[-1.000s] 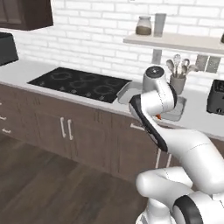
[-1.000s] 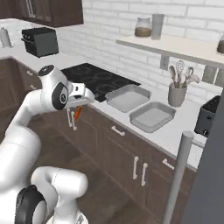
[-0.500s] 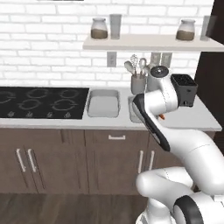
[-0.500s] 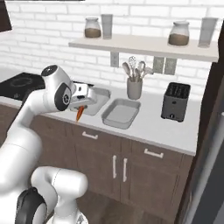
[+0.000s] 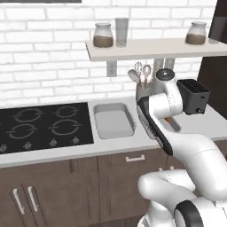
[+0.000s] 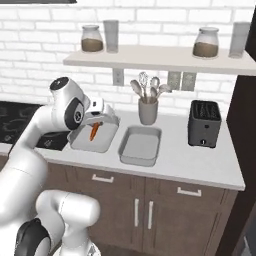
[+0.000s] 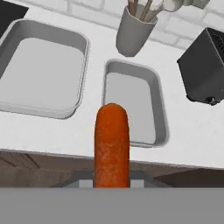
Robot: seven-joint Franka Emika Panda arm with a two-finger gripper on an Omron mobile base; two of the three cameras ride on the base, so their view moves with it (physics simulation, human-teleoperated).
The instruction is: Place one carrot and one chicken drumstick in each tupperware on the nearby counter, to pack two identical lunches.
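Small orange tapered carrot (image 6: pixel 94 131) pinched in the two-finger dark-tipped hand (image 6: pixel 95 122), hanging point-down in the air above the pale grey-white surface (image 6: pixel 190 159), over the front part of the left shallow rectangular grey tray with rounded corners (image 6: pixel 102 142) as seen from the right base camera. In the hand view, same carrot (image 7: pixel 112 142) rising from the bottom middle, thick blunt end uppermost, overlapping the front rim of the right grey tray (image 7: pixel 158 106) and the strip of surface before it; parts of both fingers showing at the bottom, one on each side of the carrot. From the left base camera, only a sliver of orange (image 5: pixel 168 119) peeking out beside the white arm. Pressed firmly on the carrot, jaws nearly together. Two trays side by side near the middle of the surface, long sides parallel, just apart, both bare inside; left one (image 5: pixel 113 120) just beside the right edge of the flat black stovetop (image 5: pixel 42 126). Behind the right tray, toward the back edge, a grey cylindrical utensil cup (image 6: pixel 148 110) holding spoons and a whisk. Further toward the right end of the surface, a black boxy toaster (image 6: pixel 204 123), well apart from the trays. Below the front edge, dark brown wooden cabinets with silver bar handles (image 6: pixel 141 213). On the white brick wall above, a white shelf (image 6: pixel 160 58) carrying glass jars with brown contents and a plain tumbler.
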